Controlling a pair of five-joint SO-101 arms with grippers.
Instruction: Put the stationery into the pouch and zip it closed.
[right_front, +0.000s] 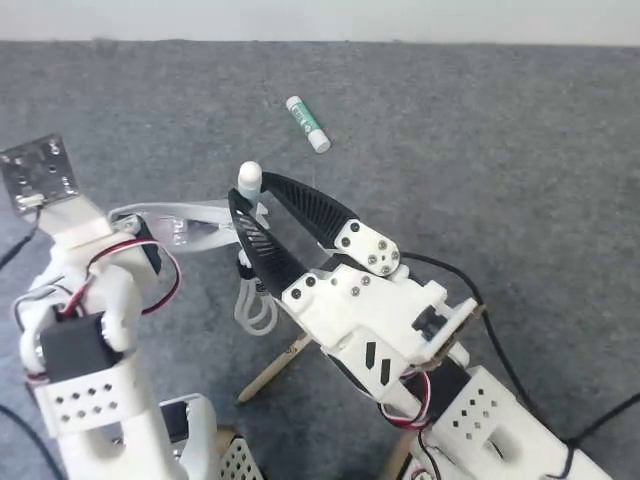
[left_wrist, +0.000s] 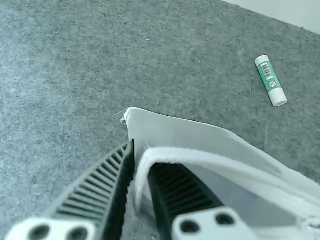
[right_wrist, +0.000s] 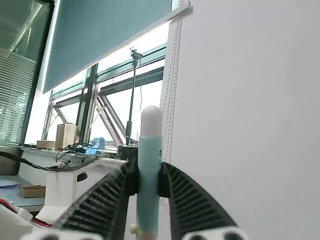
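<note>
A translucent white pouch (left_wrist: 210, 145) is held off the grey carpet, and my left gripper (left_wrist: 137, 150) is shut on its zipper rim near one corner. The same pouch (right_front: 195, 225) hangs between the two arms in the high view. My right gripper (right_front: 247, 190) is shut on a pale blue pen with a white cap (right_front: 249, 180), holding it upright just beside the pouch's far end. From the right wrist, that pen (right_wrist: 149, 165) stands clamped between the black fingers (right_wrist: 107, 195). A green and white glue stick (right_front: 307, 123) lies on the carpet beyond the pouch, also seen as a glue stick (left_wrist: 271, 80) from the left wrist.
A wooden stick (right_front: 275, 365) lies on the carpet under the right arm, with white loops (right_front: 257, 308) hanging just above it. Black cables (right_front: 500, 350) trail at the right. Open carpet (right_front: 480, 130) stretches around the glue stick.
</note>
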